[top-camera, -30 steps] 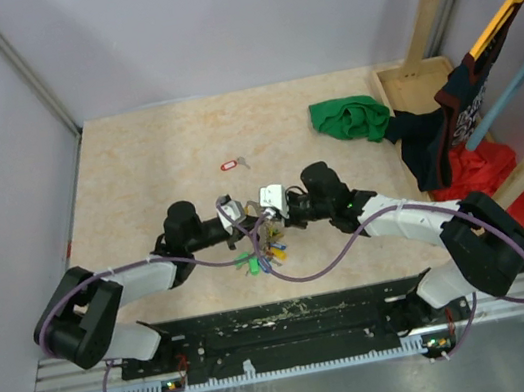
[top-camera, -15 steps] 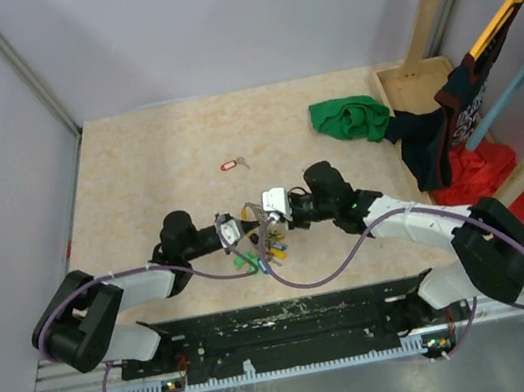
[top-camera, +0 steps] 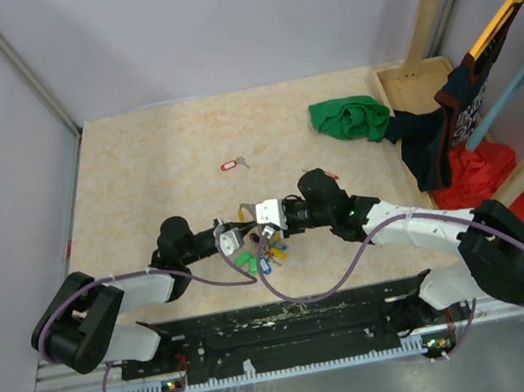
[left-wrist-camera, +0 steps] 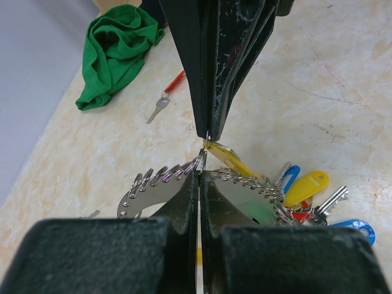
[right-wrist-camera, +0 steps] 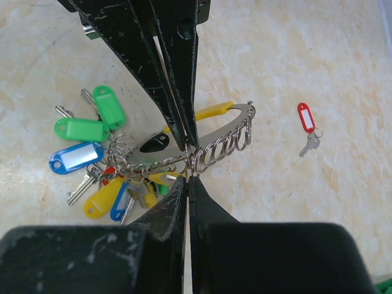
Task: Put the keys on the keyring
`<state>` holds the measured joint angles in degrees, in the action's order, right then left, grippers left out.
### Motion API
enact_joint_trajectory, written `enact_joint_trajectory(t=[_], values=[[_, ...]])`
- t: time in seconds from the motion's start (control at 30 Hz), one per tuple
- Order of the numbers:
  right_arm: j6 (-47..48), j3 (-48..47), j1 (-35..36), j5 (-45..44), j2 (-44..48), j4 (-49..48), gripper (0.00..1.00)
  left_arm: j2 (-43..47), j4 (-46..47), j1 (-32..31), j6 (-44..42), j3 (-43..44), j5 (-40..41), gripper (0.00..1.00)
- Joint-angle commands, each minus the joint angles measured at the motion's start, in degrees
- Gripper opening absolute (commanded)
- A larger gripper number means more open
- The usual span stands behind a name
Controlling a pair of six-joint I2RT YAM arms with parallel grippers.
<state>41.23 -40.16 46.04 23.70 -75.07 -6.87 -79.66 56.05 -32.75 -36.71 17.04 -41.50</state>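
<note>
The keyring (right-wrist-camera: 228, 142) is a curved grey metal band carrying a row of small split rings, keys and blue, green, yellow and red tags (right-wrist-camera: 79, 130). It lies at the near middle of the table (top-camera: 258, 254). My left gripper (left-wrist-camera: 199, 173) and my right gripper (right-wrist-camera: 187, 178) meet tip to tip over it (top-camera: 248, 233). Each is shut on a small split ring of the band. A dull yellow part of the keyring's hoop, with a separate dark oval piece beside it, lies behind the left fingers (right-wrist-camera: 177, 92).
A key with a red oblong tag (top-camera: 229, 165) lies alone farther back, also in the right wrist view (right-wrist-camera: 304, 116). A slim red-headed key (left-wrist-camera: 173, 84) lies near a green cloth (top-camera: 350, 119). A wooden tray (top-camera: 412, 85) and dark and red clothes (top-camera: 448, 158) are at the right.
Both grippers have drawn toward the near edge and closer together, the right one shifting left. The bunch of tags has shifted slightly with them.
</note>
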Motion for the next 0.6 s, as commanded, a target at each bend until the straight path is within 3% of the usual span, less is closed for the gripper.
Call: enact_joint_trajectory(t=[0.0,0.57], values=[[1.9,-0.4,1.9,-4.9,1.0,-3.7,0.00,1.3,3.4,-0.4,-1.4,-0.4,-0.8,0.00],[2.6,-1.1,3.0,-5.3,0.7,-2.1,0.00,1.2,2.9,-0.5,-0.5,0.1,-0.8,0.00]])
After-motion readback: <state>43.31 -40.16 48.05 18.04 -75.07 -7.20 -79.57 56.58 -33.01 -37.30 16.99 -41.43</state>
